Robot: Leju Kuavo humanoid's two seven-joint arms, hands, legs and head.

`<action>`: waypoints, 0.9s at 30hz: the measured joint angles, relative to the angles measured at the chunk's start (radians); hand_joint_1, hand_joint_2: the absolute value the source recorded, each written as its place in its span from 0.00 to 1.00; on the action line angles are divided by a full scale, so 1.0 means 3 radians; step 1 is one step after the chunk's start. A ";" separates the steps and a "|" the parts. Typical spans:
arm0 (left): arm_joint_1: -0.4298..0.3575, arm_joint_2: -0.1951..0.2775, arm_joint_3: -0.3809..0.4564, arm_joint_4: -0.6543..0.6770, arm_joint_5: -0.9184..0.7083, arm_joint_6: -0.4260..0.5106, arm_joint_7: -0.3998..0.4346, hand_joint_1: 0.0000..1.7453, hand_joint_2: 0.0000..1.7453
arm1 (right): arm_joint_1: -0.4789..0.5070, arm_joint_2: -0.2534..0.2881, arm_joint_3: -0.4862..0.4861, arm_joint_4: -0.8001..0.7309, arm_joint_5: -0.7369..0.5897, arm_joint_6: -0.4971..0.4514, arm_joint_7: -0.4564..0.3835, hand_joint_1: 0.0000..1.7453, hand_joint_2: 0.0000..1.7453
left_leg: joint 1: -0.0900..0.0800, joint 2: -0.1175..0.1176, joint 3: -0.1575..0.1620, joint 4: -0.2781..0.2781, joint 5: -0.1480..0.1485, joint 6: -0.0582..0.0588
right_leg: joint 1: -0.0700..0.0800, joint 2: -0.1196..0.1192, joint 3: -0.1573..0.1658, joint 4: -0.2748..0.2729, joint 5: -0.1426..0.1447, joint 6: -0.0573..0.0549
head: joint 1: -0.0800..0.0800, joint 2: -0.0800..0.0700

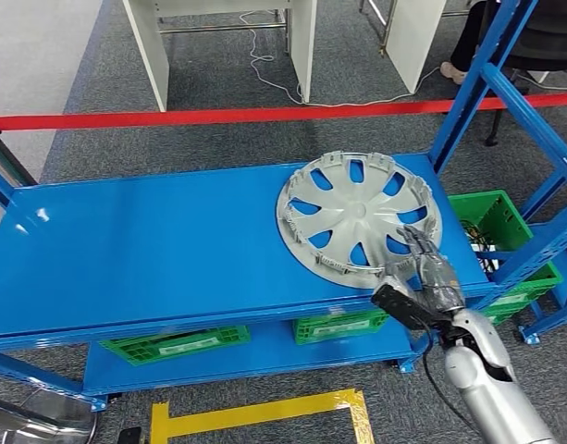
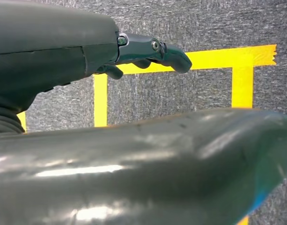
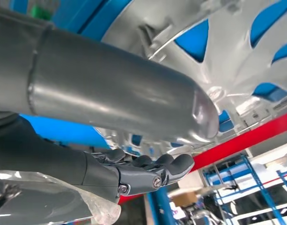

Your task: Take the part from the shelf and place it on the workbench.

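The part is a silver hubcap lying flat on the right half of the blue shelf, its near rim close to the shelf's front edge. My right hand reaches over the hubcap's near right rim with its fingers stretched out above the spokes and the thumb spread apart; nothing is closed between them. My left hand hangs low over the floor, fingers straight, holding nothing.
Blue uprights frame the shelf's right end. Green crates sit on the lower level and beside the rack. Red tape crosses the carpet behind, with white table legs beyond. Yellow floor tape marks a box in front.
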 joint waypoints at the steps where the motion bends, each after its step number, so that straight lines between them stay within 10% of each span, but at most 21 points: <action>1: -0.0001 0.0000 -0.0003 0.0000 -0.0006 0.0000 0.0007 0.00 0.00 | -0.0022 -0.0005 0.0060 0.0009 0.0067 -0.0013 0.0035 0.00 0.00 | 0.0000 0.0000 0.0000 0.0000 0.0000 0.0000 | 0.0000 0.0000 0.0000 0.0000 0.0000 0.0000 | 0.0000 0.0000; 7: -0.0004 0.0000 -0.0041 0.0001 -0.0045 0.0003 0.0027 0.00 0.00 | -0.0119 -0.0018 0.0301 0.0082 0.0206 -0.0024 0.0111 0.00 0.00 | 0.0000 0.0000 0.0000 0.0000 0.0000 0.0000 | 0.0000 0.0000 0.0000 0.0000 0.0000 0.0000 | 0.0001 0.0000; 11: -0.0005 0.0001 -0.0060 0.0001 -0.0056 0.0001 0.0067 0.00 0.00 | -0.0174 -0.0025 0.0405 0.0149 0.0301 -0.0016 0.0195 0.00 1.00 | 0.0000 0.0000 0.0000 0.0000 0.0000 0.0000 | 0.0000 0.0000 -0.0001 0.0000 0.0000 0.0000 | 0.0001 0.0000; 27: -0.0006 0.0005 -0.0094 0.0004 -0.0122 -0.0011 0.0097 0.00 0.00 | -0.0432 -0.0039 0.0561 0.0693 0.0080 0.0264 0.0333 0.00 1.00 | 0.0000 0.0000 0.0008 0.0000 0.0000 0.0000 | 0.0001 0.0003 0.0006 0.0000 0.0000 0.0000 | 0.0001 0.0000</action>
